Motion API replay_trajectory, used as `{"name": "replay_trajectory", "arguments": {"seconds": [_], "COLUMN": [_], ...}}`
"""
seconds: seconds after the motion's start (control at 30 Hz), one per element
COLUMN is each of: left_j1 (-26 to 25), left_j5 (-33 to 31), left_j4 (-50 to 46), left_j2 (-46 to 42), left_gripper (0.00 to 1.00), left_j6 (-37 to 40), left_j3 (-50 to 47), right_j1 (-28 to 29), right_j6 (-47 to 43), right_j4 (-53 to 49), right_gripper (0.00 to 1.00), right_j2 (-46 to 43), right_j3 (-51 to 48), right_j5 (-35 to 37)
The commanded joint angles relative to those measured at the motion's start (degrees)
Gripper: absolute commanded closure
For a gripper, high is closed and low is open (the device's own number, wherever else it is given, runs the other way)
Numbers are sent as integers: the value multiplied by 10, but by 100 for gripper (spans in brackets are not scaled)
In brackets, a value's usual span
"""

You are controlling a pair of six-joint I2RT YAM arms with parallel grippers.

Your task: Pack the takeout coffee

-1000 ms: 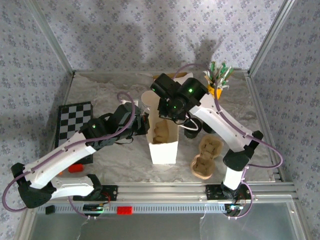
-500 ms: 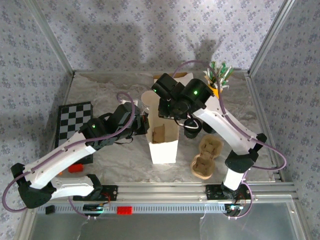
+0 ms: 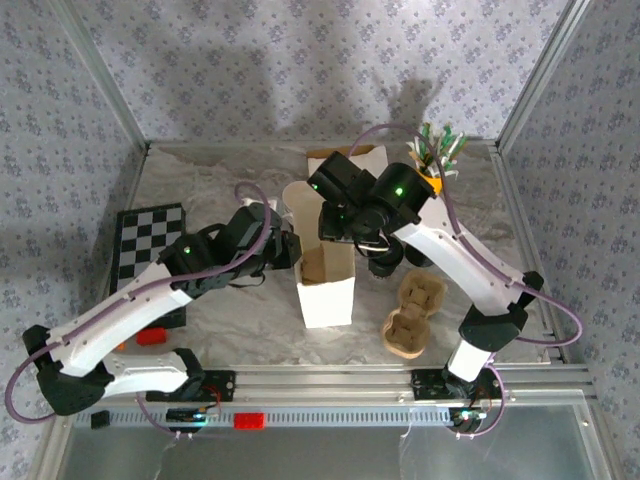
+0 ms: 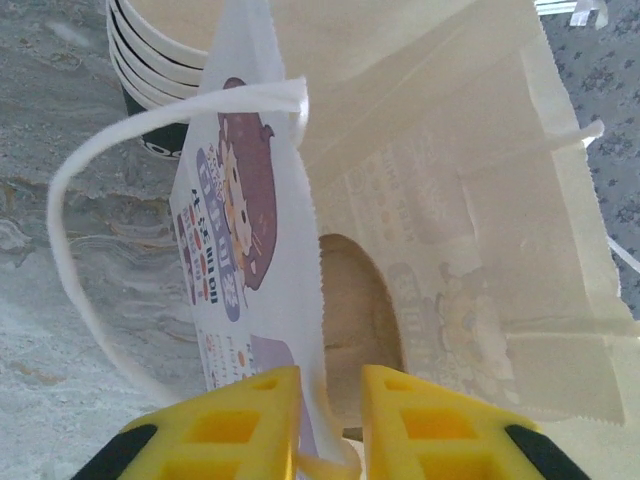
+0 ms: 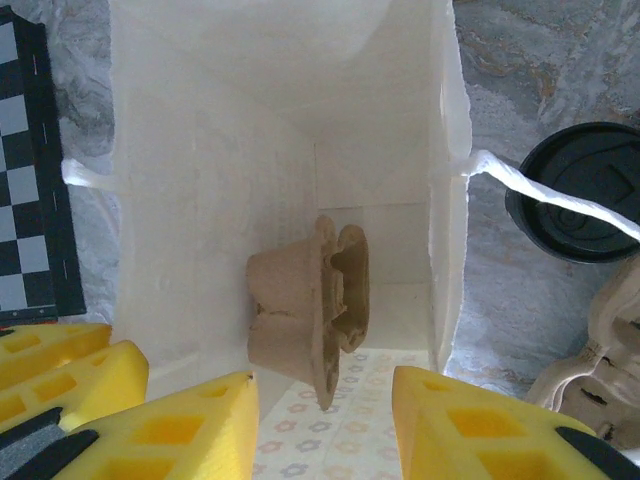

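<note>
Change over the last second:
- The right arm's elbow has swung outward to its own side.
- Its wrist has crept slightly right and toward the near side, above the tall white paper bag [image 3: 328, 295].
- The left arm sits where it was, at the bag's left lip.
- The brown shape in the bag mouth was large and lobed a second ago. It now sits lower and looks duller.

Right wrist view:
- It looks straight down the bag. A moulded brown pulp cup tray [image 5: 300, 310] stands on edge at the bottom.
- A black round lid [image 5: 560, 165] lies on the table just outside the bag's wall, with the bag's white string handle across it.

Left wrist view:
- It shows the bag's printed cartoon side.
- Past the bag is a stack of small white paper cups [image 4: 150, 50] with a dark band at its base. Several rolled rims show, one above another.
- The stack stands upright on the marbled tabletop [image 3: 220, 180], outside the bag and just beyond its far-left corner.

Top view:
- A second pulp tray [image 3: 410, 318] lies on the table to the right of the bag.
- A black-and-white chequered board [image 3: 150, 245] lies at the left.

Pose:
- The left arm reaches diagonally from its base. The left gripper [image 4: 328, 410] is slightly open around the bag's upper edge, with paper between its yellow fingers.
- The right arm arches up and over. The right gripper [image 5: 325, 385] points down into the bag mouth, fingers spread, with nothing between them.
</note>
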Motion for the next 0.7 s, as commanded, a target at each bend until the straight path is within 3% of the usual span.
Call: {"name": "replay_trajectory", "arguments": {"seconds": [0.0, 0.4, 0.67], "left_j1": [2, 2, 1], "left_j5": [4, 13, 6], "left_j4": [-17, -16, -26], "left_j2": [14, 23, 18], "left_gripper": [77, 95, 100], "left_j6": [16, 17, 16], "left_j3": [30, 36, 41], "right_j1": [5, 3, -2], "right_j6": [-6, -9, -14], "right_j4": [-6, 4, 6], "right_gripper": [59, 58, 58], "right_j2": [-17, -30, -37], "right_j3": [-18, -58, -63], "right_j5": [4, -22, -20]}}
